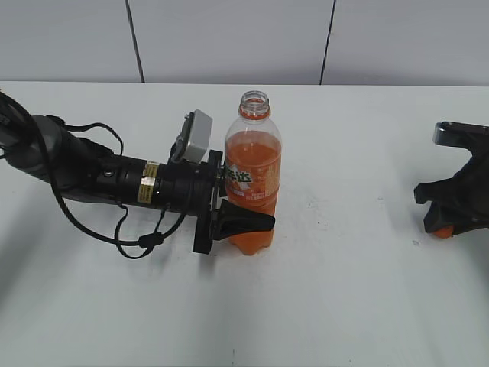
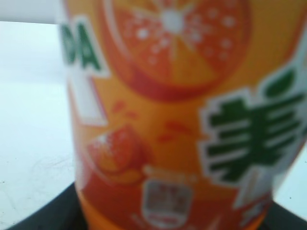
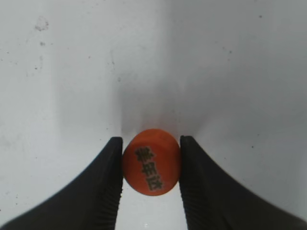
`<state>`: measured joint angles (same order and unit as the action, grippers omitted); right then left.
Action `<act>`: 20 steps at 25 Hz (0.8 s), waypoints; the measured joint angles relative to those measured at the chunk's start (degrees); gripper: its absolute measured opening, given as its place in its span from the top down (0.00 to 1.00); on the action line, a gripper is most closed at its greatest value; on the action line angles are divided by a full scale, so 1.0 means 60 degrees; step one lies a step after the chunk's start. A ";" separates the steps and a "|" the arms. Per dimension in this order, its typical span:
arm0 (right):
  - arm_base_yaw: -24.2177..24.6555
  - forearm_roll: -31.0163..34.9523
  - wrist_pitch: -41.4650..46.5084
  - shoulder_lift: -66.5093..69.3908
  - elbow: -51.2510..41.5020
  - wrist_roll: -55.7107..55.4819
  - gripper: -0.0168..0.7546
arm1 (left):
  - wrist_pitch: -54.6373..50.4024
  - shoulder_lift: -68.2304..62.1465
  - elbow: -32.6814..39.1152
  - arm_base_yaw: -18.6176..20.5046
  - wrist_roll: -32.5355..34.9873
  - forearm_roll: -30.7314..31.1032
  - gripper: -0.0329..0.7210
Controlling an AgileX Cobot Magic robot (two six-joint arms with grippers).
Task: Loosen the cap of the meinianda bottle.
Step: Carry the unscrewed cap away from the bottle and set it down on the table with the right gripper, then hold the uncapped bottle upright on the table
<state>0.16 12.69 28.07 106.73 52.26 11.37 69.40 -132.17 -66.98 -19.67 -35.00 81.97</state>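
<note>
Exterior view shows the tall clear plastic meinianda bottle (image 1: 252,172) of orange drink standing upright near the middle of the white bench (image 1: 344,290), its mouth open and bare above the orange neck ring. The left hand (image 1: 243,222) reaches in from the left and its black fingers are closed around the lower part of the bottle, below the orange label with white-edged green characters; one finger shows across the front of the bottle and the other is hidden behind it. Left wrist view is filled by that label (image 2: 172,120), blurred and very close, with green characters, a printed orange slice and the dark edges of the hand at the bottom corners.

Far to the right on the bench, well apart from the bottle, the right hand (image 1: 447,223) sits low with a spot of orange at its tip. Right wrist view shows it plainly: the small round orange plastic screw cap (image 3: 151,167), with dark characters printed on its top, is pinched between the two black fingers (image 3: 108,191), which press on its left and right sides just above the bench surface (image 3: 72,72).
</note>
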 joint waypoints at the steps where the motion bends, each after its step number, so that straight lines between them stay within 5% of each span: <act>1: 0.0000 0.0000 -0.0011 0.0000 0.0000 0.0000 0.62 | 0.0000 0.0000 0.0000 0.0000 0.0000 0.0000 0.43; 9: 0.0000 0.0004 -0.0014 0.0000 0.0000 0.0000 0.34 | 0.0000 0.0000 0.0000 0.0000 0.0000 0.0000 0.43; 16: 0.0000 0.0569 0.0241 -0.0031 0.0084 0.0000 0.31 | -0.0008 0.0000 0.0000 0.0000 0.0000 0.0000 0.42; 20: 0.0000 0.0756 0.0535 -0.0294 0.0320 0.0000 0.31 | -0.0017 0.0000 0.0000 0.0000 0.0000 0.0128 0.30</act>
<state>0.16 17.23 31.28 104.96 54.18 11.37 69.30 -132.17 -66.98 -19.67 -35.00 82.74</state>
